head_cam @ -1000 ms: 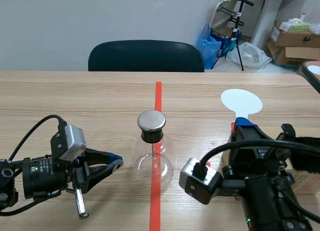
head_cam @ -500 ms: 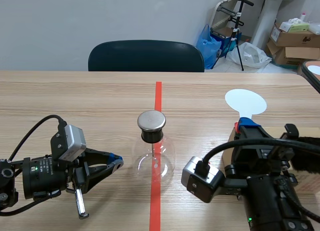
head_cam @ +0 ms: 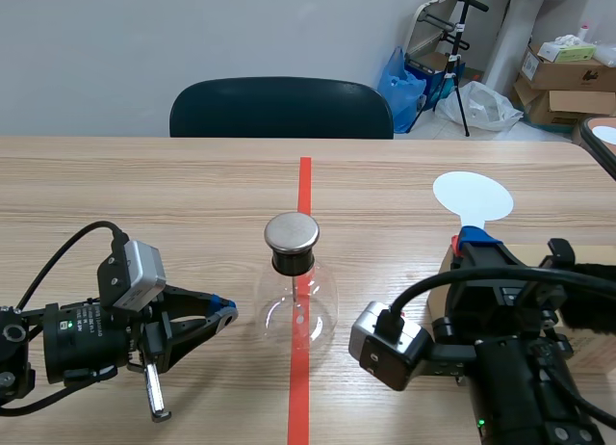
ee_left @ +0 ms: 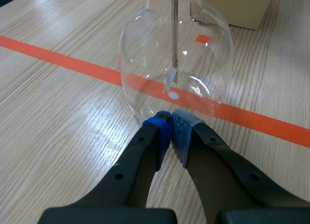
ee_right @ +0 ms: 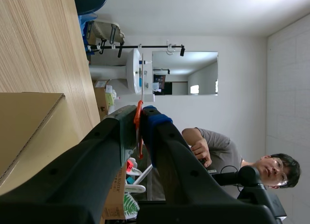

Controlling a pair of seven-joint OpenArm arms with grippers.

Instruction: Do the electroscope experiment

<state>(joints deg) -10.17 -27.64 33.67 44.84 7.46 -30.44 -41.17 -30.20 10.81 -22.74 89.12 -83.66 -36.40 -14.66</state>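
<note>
**A:** Where is the electroscope?

**B:** The round clear glass flask [head_cam: 296,308] with its black stopper and flat metal cap [head_cam: 292,231] stands upright on the wooden table [head_cam: 144,190], across the orange-red tape line. A thin metal rod [ee_left: 175,35] hangs down inside it and ends in a small pale leaf [ee_left: 170,81].

**A:** How would it handle?

**B:** I judge it fragile and slippery. The wall is thin, smooth and curved, so pads could slide off the bulb. The stoppered neck looks like the safer place to hold it. The cap probably only needs a touch, not a grip.

**A:** And the grippers?

**B:** The left gripper [ee_left: 172,121] lies low on the flask's left, just short of the glass. Its blue pads are pressed together with nothing between them. The right gripper [head_cam: 470,239] is on the flask's right and pinches the orange-red handle [ee_right: 139,122] of the flat white round paddle [head_cam: 472,196]. The paddle's disc stands clear of the fingers, farther from the robot than the flask and well apart from the cap.

**A:** How does the paddle feel, do you think?

**B:** Light, thin and fairly stiff, I'd say. The handle is the right place to hold it, since that leaves the white face untouched.

**A:** What's the count?

**B:** One flask, one paddle and two grippers. There is also one tan cardboard box [ee_left: 237,9] on the flask's right, by the right arm, and one dark chair [head_cam: 281,106] beyond the flask, past the table's far edge.
</note>
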